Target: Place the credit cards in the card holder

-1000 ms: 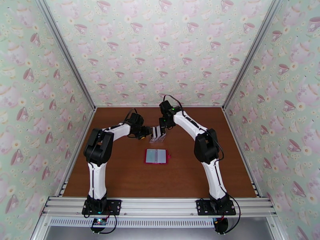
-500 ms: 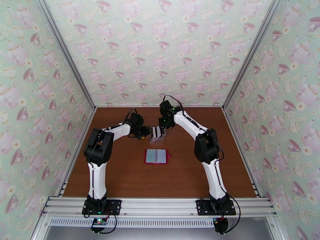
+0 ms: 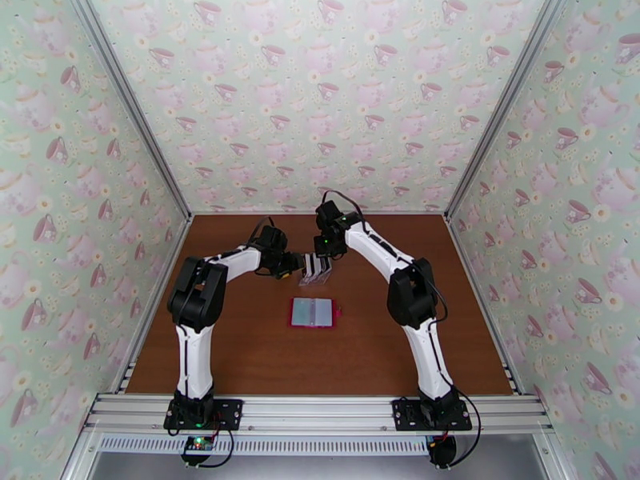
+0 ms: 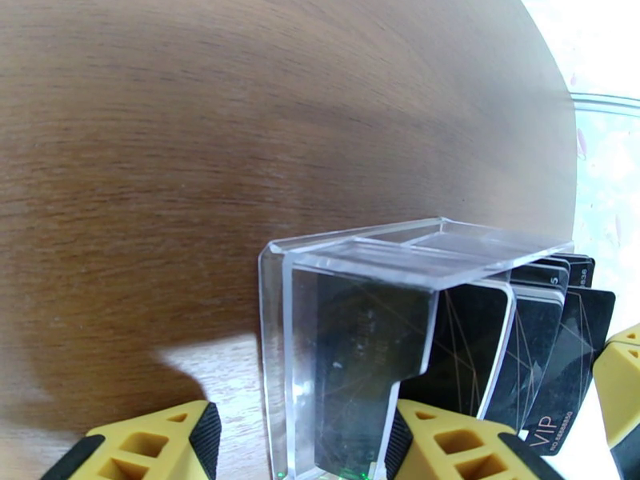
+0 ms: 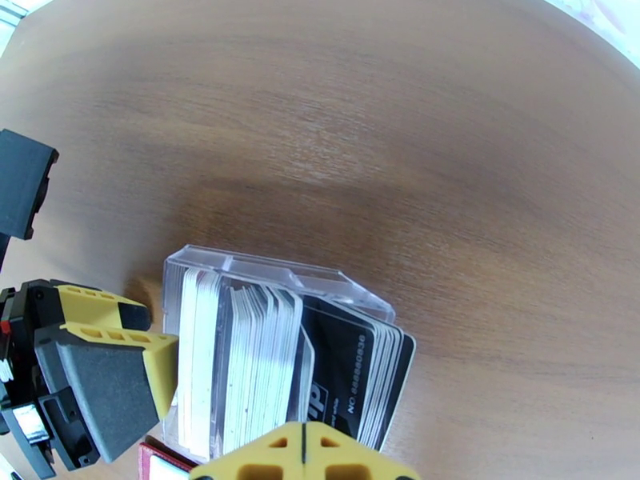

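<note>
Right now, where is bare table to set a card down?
The table is bare left, right and in front of the card holder, down to the rail. Crowded behind it: clear rack, left gripper, right gripper.

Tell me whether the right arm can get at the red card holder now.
Probably yes: the card holder lies open on bare table just in front of the clear rack, where the right claw sits shut over the cards; nothing stands between them.

Bare table (image 3: 384,346) around card holder (image 3: 313,313); jaws close beside clear rack (image 3: 315,268).
</note>
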